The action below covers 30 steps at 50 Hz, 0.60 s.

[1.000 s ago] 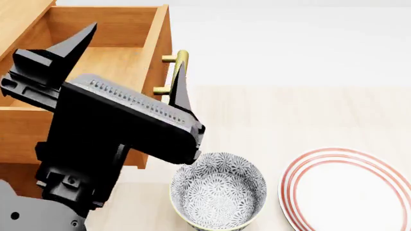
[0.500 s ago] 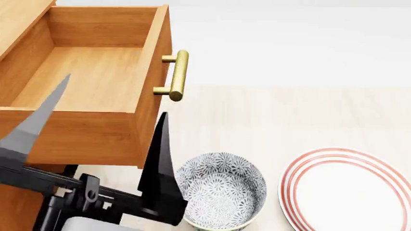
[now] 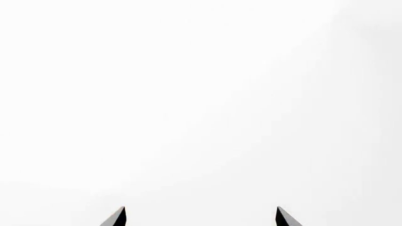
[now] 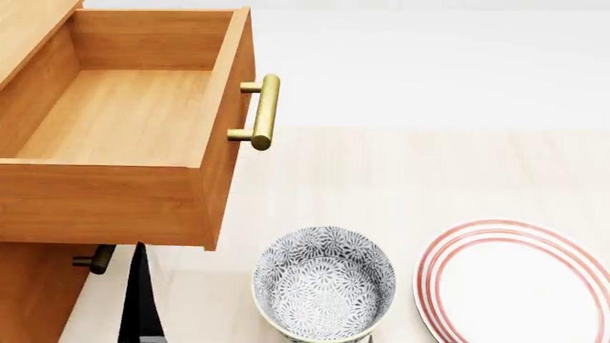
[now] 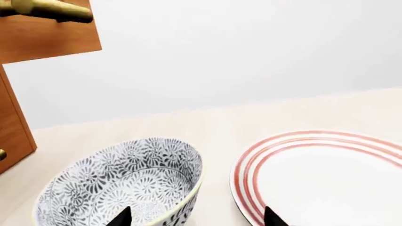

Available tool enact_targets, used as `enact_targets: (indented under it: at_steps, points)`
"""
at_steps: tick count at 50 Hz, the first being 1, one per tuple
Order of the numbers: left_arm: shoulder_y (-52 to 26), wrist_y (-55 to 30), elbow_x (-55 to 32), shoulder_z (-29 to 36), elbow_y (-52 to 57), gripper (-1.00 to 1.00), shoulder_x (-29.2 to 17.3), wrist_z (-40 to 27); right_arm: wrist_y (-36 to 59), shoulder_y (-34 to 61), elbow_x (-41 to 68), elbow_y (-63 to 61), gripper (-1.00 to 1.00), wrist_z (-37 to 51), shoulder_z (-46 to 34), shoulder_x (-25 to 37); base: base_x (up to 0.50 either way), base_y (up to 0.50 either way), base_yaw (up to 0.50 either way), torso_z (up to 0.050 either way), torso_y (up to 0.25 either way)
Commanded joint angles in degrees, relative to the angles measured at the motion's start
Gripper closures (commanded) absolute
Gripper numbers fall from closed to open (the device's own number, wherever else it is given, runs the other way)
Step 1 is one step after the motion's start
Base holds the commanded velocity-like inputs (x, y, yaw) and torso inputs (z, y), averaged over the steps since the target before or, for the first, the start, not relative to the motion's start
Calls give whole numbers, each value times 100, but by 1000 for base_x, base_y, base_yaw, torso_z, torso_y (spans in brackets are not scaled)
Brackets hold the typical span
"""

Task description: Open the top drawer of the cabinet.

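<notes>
The top drawer (image 4: 124, 114) of the cabinet (image 4: 28, 293) stands pulled far out, its wooden inside bare. Its brass bar handle (image 4: 263, 112) is free of any gripper. In the right wrist view the drawer front (image 5: 44, 37) and its handle (image 5: 53, 10) show at a corner. My left gripper (image 3: 201, 217) is open, facing only blank white; in the head view one of its dark fingers (image 4: 141, 296) shows below the drawer. My right gripper (image 5: 197, 219) is open, low over the table, with nothing held.
A blue-patterned bowl (image 4: 324, 282) stands on the pale table (image 4: 429, 171) just right of the cabinet. A white plate (image 4: 519, 282) with red rings lies to its right. The second drawer's handle (image 4: 96, 259) pokes out under the open drawer.
My left arm, which stood in front of the open drawer a second ago, has dropped down and almost left the head view. The drawer, bowl and plate have not moved.
</notes>
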Motion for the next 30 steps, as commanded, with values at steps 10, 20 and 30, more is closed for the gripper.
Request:
enact_targets:
  at_steps: [10, 20, 30]
  points:
    - [3405, 1304, 1631, -4064, -904, -100, -952, 21, -1730, -497, -1005, -176, -100, 629, 975, -150, 0, 0, 0, 0, 0]
    - [5017, 1698, 2372, -6447, -618, -100, -731, 45, -2940, -793, -1420, -405, -100, 937, 1482, -185, 0, 0, 0, 0, 0]
    - [5824, 2078, 2601, -7838, -393, -100, -660, 55, -3532, -829, -1357, -534, -100, 1140, 1878, -217, 0, 0, 0, 0, 0]
